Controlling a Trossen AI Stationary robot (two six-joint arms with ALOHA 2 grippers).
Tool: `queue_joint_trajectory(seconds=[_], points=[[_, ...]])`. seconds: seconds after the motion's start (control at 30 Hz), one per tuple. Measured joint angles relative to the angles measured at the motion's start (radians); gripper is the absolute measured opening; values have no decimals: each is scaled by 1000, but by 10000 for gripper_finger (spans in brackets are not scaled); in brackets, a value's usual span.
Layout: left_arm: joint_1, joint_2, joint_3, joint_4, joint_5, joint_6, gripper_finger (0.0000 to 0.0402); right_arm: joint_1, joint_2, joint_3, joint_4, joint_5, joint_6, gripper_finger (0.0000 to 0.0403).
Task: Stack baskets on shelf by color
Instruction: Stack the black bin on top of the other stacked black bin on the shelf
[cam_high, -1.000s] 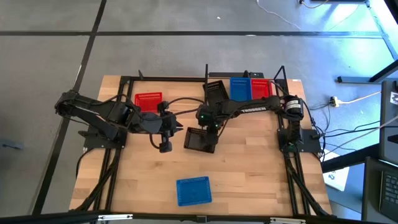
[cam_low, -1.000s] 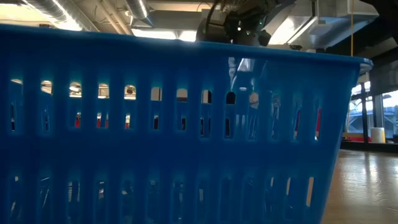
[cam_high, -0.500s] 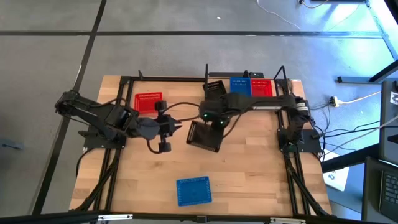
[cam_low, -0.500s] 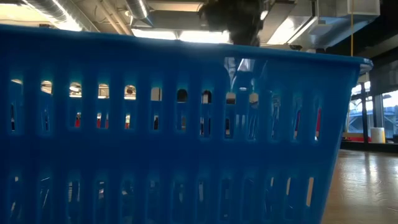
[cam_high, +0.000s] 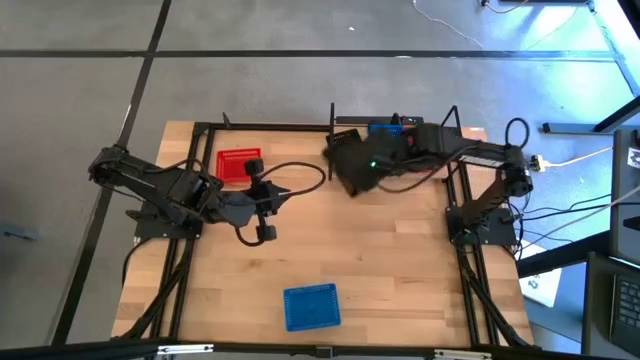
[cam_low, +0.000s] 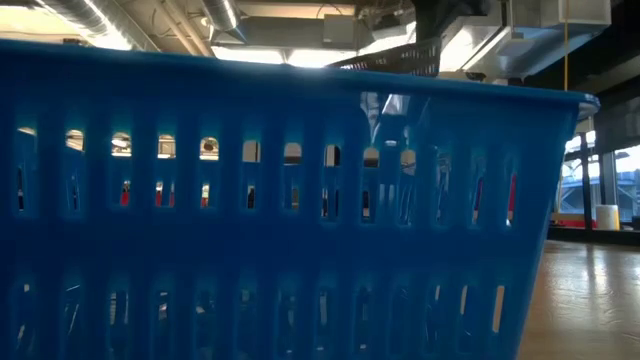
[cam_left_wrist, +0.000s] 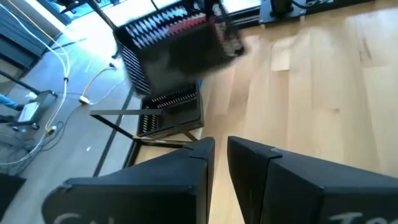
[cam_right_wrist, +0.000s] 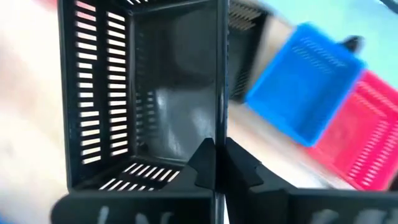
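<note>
High view: left gripper (cam_high: 268, 210) hangs over mid-table near a red basket (cam_high: 238, 163), fingers narrowly parted, grasping nothing. A blue basket (cam_high: 311, 306) sits at the front edge. Right gripper (cam_high: 372, 166) clenches a black basket (cam_high: 352, 165) beside the shelf (cam_high: 331, 118).

- Grey concrete floor (cam_high: 300, 85) with dark seam lines surrounds the light wooden tabletop (cam_high: 390, 260).
- White cable (cam_high: 450, 28) lies at one o'clock.
- Ceiling strip lights (cam_low: 225, 15) glow overhead.

The right tool (cam_right_wrist: 216, 163) pinches a black basket's (cam_right_wrist: 149, 93) wall, with blue (cam_right_wrist: 305, 81) and red baskets (cam_right_wrist: 367, 143) beyond.
</note>
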Motion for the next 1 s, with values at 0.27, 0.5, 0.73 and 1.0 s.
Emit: queue_joint_trajectory(seconds=[0.27, 0.5, 0.73, 1.0], points=[[0, 0, 0, 0, -2, 25, 37, -139, -19, -4, -78, 95, 85, 5], [0, 0, 0, 0, -2, 25, 37, -284, -16, -103, -16, 21, 36, 6], [0, 0, 0, 0, -1, 26, 37, -392, -16, -242, 141, -112, -69, 6], [1, 0, 0, 0, -2, 25, 37, -426, -16, -284, 313, -203, -155, 6]])
